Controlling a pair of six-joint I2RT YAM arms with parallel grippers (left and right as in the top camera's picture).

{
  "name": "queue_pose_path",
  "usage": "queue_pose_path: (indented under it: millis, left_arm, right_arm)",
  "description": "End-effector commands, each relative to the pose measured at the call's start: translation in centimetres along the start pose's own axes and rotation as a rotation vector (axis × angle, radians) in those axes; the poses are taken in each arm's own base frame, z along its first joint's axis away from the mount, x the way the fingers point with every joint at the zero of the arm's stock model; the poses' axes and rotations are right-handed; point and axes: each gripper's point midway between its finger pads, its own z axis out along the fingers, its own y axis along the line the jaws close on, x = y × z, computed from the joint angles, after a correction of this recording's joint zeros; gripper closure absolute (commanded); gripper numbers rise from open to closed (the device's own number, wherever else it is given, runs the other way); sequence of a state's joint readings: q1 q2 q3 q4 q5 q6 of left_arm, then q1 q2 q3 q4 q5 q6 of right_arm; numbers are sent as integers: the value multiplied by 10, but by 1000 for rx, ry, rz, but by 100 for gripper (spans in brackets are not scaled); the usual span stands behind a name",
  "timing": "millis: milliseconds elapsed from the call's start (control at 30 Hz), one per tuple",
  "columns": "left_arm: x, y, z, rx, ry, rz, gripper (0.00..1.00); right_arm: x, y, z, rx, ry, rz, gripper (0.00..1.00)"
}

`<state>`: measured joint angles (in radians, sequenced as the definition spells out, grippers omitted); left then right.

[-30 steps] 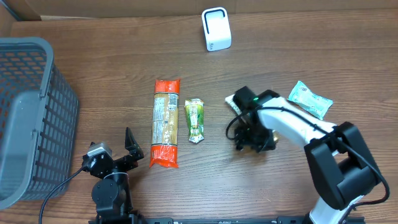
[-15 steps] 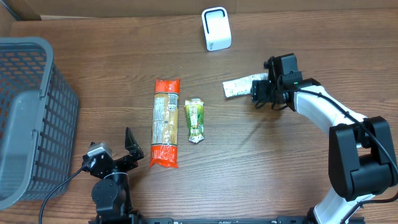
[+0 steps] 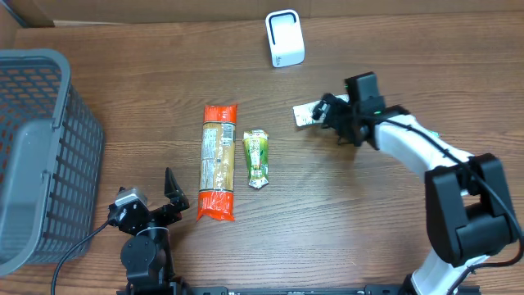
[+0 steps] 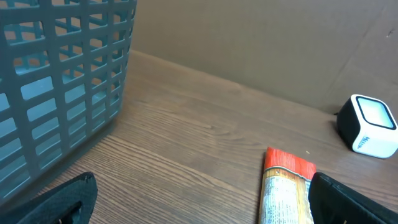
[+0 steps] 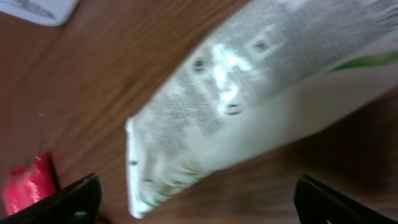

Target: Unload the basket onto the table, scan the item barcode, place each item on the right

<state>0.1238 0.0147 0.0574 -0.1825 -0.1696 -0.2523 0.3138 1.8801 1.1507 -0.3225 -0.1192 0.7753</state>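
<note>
Grey basket (image 3: 74, 164) sits far left, and my left gripper (image 3: 149, 201) rests wide open at the front edge. My right gripper (image 3: 332, 115) is spread wide at one end of the silvery packet (image 3: 304, 115). The packet lies loose on the table (image 3: 393, 49), in front of the white scanner (image 3: 284, 38).

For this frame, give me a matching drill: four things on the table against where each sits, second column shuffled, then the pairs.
Column one
1. basket
2. scanner
3. orange-ended packet
4. white packet

Column two
A. by the right end effector
B. standing near the table's far edge
C. at the table's left edge
D. lying alongside the small green packet

Pairs: 1-C, 2-B, 3-D, 4-A
</note>
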Motion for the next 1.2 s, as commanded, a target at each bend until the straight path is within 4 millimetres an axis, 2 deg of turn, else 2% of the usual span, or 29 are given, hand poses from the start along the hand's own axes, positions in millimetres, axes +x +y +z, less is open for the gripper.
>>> queue_pose_path:
  millis: [0,233,300,333,367,467,567,667,700,800,867,933,1000,1033,1067,1167]
  left_arm:
    - [-2,1,-1,-6,-11,16,0]
    - [-2,1,-1,-6,-11,16,0]
    - [-2,1,-1,-6,-11,16,0]
    - [-2,1,-1,-6,-11,16,1]
    - [-2,1,-1,-6,-11,16,0]
    - [-2,1,-1,-6,-11,16,0]
    - [-2,1,-1,-6,-11,16,0]
    - [-2,1,-1,-6,-11,16,0]
    - [-2,1,-1,-6,-11,16,0]
    - [-2,1,-1,-6,-11,16,0]
    - [-2,1,-1,-6,-11,16,0]
    - [-2,1,-1,-6,-11,16,0]
    - [-2,1,-1,-6,-11,16,0]
    - [-2,1,-1,-6,-11,16,0]
    - [-2,1,-1,-6,-11,16,0]
    - [-2,1,-1,-6,-11,16,0]
  right_arm:
    - [-2,9,14,58,-113,118,4]
    - [12,-12,48,139,-125,186,12]
    - [13,-16,59,138,-125,186,18]
    - [14,-17,63,138,-125,186,23]
    - [15,-19,67,141,-121,186,32]
    - [19,-24,71,157,-104,130,66]
    - [29,-19,72,135,-33,-42,82]
    - [55,-21,71,108,108,-149,95]
    - [66,-22,69,92,173,-178,96]
    - [95,-17,55,-2,358,-257,96]
    - [114,-23,34,-19,476,-298,96]
    - [120,-31,17,12,521,-340,96]
    - [117,-31,4,27,517,-348,96]
    - [110,-27,-5,22,493,-346,85]
    - [95,-21,-16,15,436,-317,65]
    - [56,-12,-32,19,282,-223,42]
